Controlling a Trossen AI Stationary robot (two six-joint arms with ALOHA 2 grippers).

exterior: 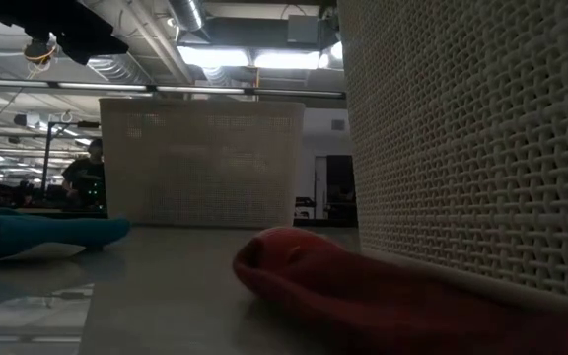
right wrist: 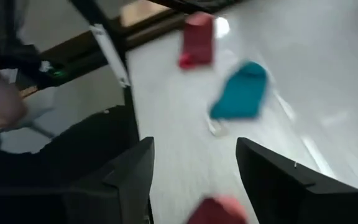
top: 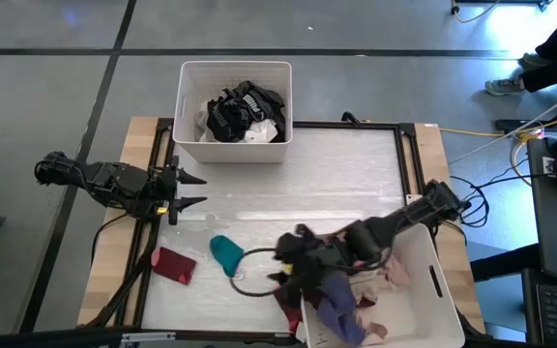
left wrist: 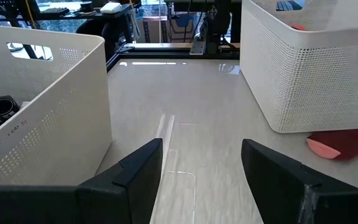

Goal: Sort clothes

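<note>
Seen from above, the table [top: 337, 174] carries two white bins. The far bin [top: 235, 72] holds black and white clothes [top: 243, 111]. The near bin [top: 424, 309] sits at the right front corner, with a purple garment [top: 337, 311] draped over its rim and pink and pale pieces inside. A maroon garment [top: 174, 264] and a teal garment [top: 226, 251] lie loose on the table left of that bin, well apart from the far bin.

The left gripper [top: 193, 190] is held at the table's left edge, its fingers apart and empty; its wrist view confirms the gap, with bare table between the fingers [left wrist: 135, 180] and a bin on either side.

The right gripper [top: 293, 253] is high above the near bin's left rim, clear of the heaped clothes. From above its fingers are over the table; only the right wrist view shows them [right wrist: 126, 177] spread apart with nothing between them, and the teal and maroon garments beyond.

The low view shows the bins' woven walls, with the maroon garment [exterior: 363, 291] lying against the nearer wall [exterior: 471, 138]. A gripper is seen there at the upper left.
</note>
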